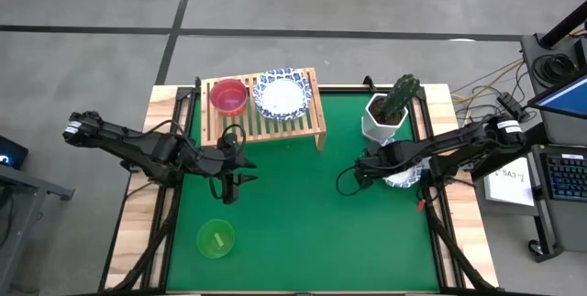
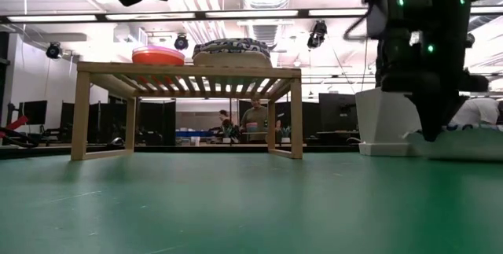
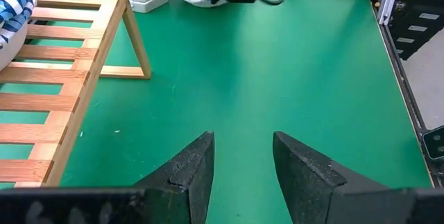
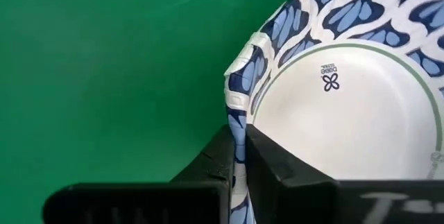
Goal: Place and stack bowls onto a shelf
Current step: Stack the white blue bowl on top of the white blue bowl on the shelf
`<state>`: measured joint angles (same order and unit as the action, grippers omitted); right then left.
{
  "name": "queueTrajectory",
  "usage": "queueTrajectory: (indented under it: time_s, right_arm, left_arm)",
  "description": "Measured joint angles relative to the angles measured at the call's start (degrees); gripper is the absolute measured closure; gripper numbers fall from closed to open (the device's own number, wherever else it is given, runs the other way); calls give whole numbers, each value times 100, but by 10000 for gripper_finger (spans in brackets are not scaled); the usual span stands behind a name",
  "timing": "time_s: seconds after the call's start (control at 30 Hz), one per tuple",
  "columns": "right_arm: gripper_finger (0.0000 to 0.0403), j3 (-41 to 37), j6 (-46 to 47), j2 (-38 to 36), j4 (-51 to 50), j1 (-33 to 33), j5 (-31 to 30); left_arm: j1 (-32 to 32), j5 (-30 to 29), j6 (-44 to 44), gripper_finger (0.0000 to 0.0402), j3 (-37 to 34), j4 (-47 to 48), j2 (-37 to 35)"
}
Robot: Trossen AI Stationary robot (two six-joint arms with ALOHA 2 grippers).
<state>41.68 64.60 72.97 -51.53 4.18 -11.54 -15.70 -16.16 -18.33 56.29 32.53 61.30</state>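
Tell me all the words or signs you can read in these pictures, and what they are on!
Small blue print with a flower-like mark sits inside the patterned bowl that the right gripper pinches by the rim; its letters are too small to read.
Dark marks show on a white sheet beside the table; too blurred to read.
White print shows on the dark right gripper; too blurred to read.
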Motion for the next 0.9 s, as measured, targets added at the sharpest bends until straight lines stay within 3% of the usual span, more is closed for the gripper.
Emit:
queueTrajectory:
  time_s: [0.23,0.4,0.7,0.77,0.9]
  right_arm:
    - [389,791,-1184,0,325,415,978]
    - [390,1560,-2870,0,955,991,1481]
    - [390,3113,-6255,0,2051,1953,1445]
    - [390,3367,-7154,0,2270,1970,1149]
    - [390,3733,-8467,0,2580,1796,-410]
  left_arm:
    - [0,0,85,271,0,2,0]
    - [0,-2,131,271,2,2,0]
    - [0,-22,227,271,2,-18,0]
    - [0,-123,326,271,2,-104,0]
    - [0,-290,446,271,2,-250,1]
